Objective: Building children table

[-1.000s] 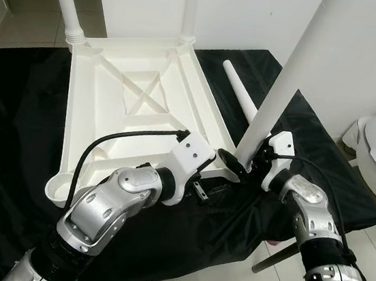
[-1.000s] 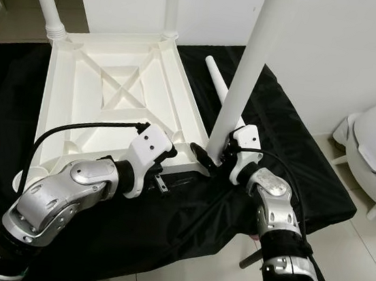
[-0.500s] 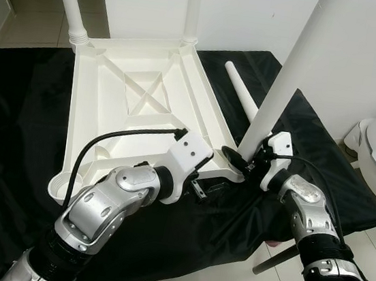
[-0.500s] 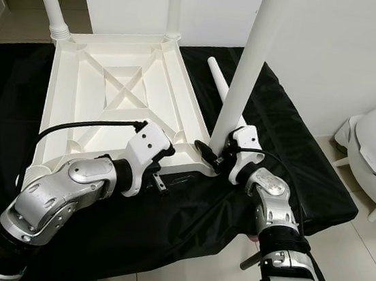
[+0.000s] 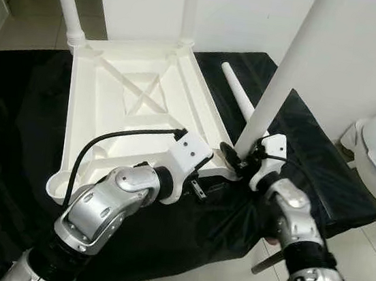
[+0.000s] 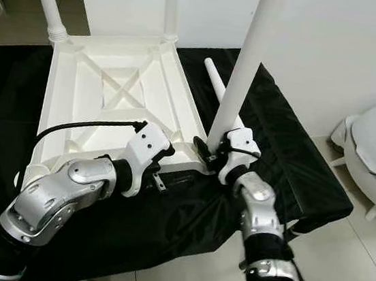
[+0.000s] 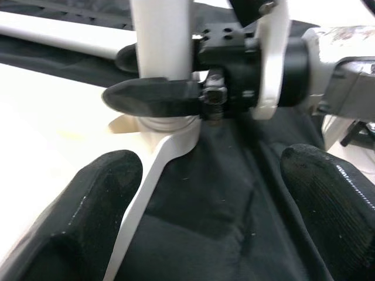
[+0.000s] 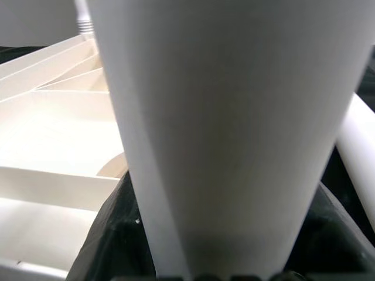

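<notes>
One black cloth (image 5: 10, 132) (tiled floor) bears tabletop (image 5: 109, 110); right hand (image 5: 240, 162) grips leg (image 5: 278, 76), left hand (image 7: 193, 193) open.

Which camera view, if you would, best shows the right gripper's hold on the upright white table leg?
The left wrist view: the right gripper clamps the upright white table leg just above its socket. Both eye views show it small; the right wrist view shows mostly the leg's surface.

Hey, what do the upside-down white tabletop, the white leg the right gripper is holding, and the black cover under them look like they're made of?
The upside-down white tabletop looks like moulded plastic: matte, with thin cast ribs and a cross brace. The white leg in the right gripper seems the same smooth plastic, though painted wood cannot be excluded. The black cover looks like thin woven or coated fabric: it wrinkles, drapes and has a faint sheen.
</notes>
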Motion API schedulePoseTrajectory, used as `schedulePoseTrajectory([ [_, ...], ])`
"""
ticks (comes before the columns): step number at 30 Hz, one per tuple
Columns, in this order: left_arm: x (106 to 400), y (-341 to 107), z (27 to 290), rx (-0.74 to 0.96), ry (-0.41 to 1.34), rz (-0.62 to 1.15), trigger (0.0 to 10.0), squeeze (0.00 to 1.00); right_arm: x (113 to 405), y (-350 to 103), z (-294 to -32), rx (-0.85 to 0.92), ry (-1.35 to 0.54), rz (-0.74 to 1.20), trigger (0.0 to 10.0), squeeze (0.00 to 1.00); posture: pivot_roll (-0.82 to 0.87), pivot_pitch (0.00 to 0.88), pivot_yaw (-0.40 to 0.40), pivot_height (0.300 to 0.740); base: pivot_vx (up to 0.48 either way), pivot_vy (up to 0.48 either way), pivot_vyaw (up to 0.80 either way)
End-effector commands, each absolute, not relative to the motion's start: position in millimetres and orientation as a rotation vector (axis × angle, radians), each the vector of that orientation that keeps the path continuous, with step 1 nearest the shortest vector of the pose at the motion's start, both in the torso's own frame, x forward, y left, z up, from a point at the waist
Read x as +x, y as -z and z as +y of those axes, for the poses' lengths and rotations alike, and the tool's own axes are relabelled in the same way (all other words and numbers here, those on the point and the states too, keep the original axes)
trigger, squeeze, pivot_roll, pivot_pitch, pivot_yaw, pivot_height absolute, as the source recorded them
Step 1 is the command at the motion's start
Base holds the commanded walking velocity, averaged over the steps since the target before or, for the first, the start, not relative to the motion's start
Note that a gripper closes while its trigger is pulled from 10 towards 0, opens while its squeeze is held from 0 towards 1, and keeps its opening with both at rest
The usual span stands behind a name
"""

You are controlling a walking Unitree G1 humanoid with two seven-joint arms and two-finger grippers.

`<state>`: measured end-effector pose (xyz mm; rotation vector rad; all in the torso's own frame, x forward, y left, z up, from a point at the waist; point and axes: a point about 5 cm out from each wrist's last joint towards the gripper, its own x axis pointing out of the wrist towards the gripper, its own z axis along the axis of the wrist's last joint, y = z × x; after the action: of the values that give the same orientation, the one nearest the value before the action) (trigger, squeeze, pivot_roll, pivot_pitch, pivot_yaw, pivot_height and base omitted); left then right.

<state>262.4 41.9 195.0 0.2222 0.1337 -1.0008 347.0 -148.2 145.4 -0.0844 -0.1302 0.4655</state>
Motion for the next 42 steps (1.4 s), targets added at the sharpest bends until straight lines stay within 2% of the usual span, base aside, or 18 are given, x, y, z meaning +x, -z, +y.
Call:
schedulePoseTrajectory([
  [1, 259.7, -193.0, 41.5, 0.225, 1.025, 0.147, 10.0, 0.0, 345.5, -135.1, -145.7, -0.051, -0.395, -0.077, 10.0, 0.0, -0.02, 0.092, 0.016, 0.74, 0.0, 0.0, 0.0],
  [6, 259.0, -192.5, 41.9, 0.223, 1.026, 0.151, 10.0, 0.0, 347.6, -137.7, -141.2, -0.01, -0.248, -0.09, 10.0, 0.0, -0.03, 0.098, 0.02, 0.74, 0.0, 0.0, 0.0],
  [8, 258.4, -191.6, 40.7, 0.221, 1.029, 0.154, 10.0, 0.0, 347.3, -137.9, -135.2, 0.008, -0.143, -0.099, 10.0, 0.0, -0.03, 0.098, 0.021, 0.74, 0.0, 0.0, 0.0],
  [15, 258.2, -191.7, 39.9, 0.218, 1.033, 0.155, 10.0, 0.0, 340.3, -132.7, -117.7, 0.031, 0.052, -0.09, 10.0, 0.0, -0.03, 0.1, 0.023, 0.74, 0.0, 0.0, 0.0],
  [17, 258.3, -191.6, 39.9, 0.219, 1.034, 0.156, 10.0, 0.0, 339.2, -132.4, -115.5, 0.034, 0.084, -0.089, 10.0, 0.0, -0.03, 0.099, 0.024, 0.74, 0.0, 0.0, 0.0],
  [19, 258.4, -191.6, 39.3, 0.219, 1.037, 0.157, 10.0, 0.0, 339.6, -135.0, -101.9, 0.035, 0.048, -0.086, 10.0, 0.0, -0.03, 0.097, 0.024, 0.74, 0.0, 0.0, 0.0],
  [25, 258.6, -191.8, 38.7, 0.22, 1.038, 0.155, 10.0, 0.0, 339.3, -136.9, -95.8, 0.048, 0.024, -0.089, 10.0, 0.0, -0.03, 0.09, 0.016, 0.74, 0.0, 0.0, 0.0],
  [26, 258.5, -191.7, 38.9, 0.218, 1.035, 0.156, 10.0, 0.0, 338.6, -136.2, -96.0, 0.045, 0.026, -0.087, 10.0, 0.48, -0.03, 0.089, 0.013, 0.74, 0.0, 0.0, 0.0],
  [27, 258.4, -191.6, 39.0, 0.217, 1.034, 0.156, 10.0, 0.0, 337.9, -135.6, -96.2, 0.042, 0.031, -0.086, 10.0, 0.58, -0.03, 0.089, 0.012, 0.74, 0.0, 0.0, 0.0],
  [28, 258.4, -191.6, 39.0, 0.217, 1.034, 0.156, 10.0, 0.0, 337.9, -135.6, -96.2, 0.042, 0.031, -0.086, 10.0, 0.58, -0.03, 0.089, 0.012, 0.74, 0.0, 0.0, 0.0],
  [29, 258.2, -191.4, 39.0, 0.216, 1.033, 0.156, 10.0, 0.0, 337.4, -135.2, -96.5, 0.041, 0.035, -0.086, 10.0, 0.73, -0.03, 0.089, 0.01, 0.74, 0.0, 0.0, 0.0],
  [30, 257.8, -191.1, 38.7, 0.214, 1.034, 0.157, 10.0, 0.0, 336.5, -136.0, -95.7, 0.042, 0.019, -0.095, 10.0, 1.0, -0.03, 0.087, 0.009, 0.74, 0.0, 0.0, 0.0],
  [38, 257.2, -190.9, 37.1, 0.21, 1.04, 0.155, 10.0, 0.0, 334.9, -134.4, -97.1, 0.032, -0.083, -0.087, 10.0, 1.0, -0.04, 0.08, 0.007, 0.74, 0.0, 0.0, 0.0],
  [39, 257.4, -191.1, 37.0, 0.211, 1.041, 0.154, 10.0, 0.0, 335.1, -134.9, -99.5, 0.01, -0.107, -0.09, 10.0, 0.38, -0.04, 0.079, 0.007, 0.74, 0.0, 0.0, 0.0],
  [41, 257.4, -191.1, 37.0, 0.211, 1.041, 0.154, 10.0, 0.0, 335.1, -134.9, -99.5, 0.01, -0.107, -0.09, 10.0, 0.38, -0.04, 0.079, 0.007, 0.74, 0.0, 0.0, 0.0],
  [42, 258.2, -190.9, 36.9, 0.214, 1.041, 0.154, 10.0, 0.0, 334.0, -137.6, -108.0, -0.033, -0.207, -0.107, 10.0, 0.0, -0.04, 0.068, 0.011, 0.74, 0.0, 0.0, 0.0],
])
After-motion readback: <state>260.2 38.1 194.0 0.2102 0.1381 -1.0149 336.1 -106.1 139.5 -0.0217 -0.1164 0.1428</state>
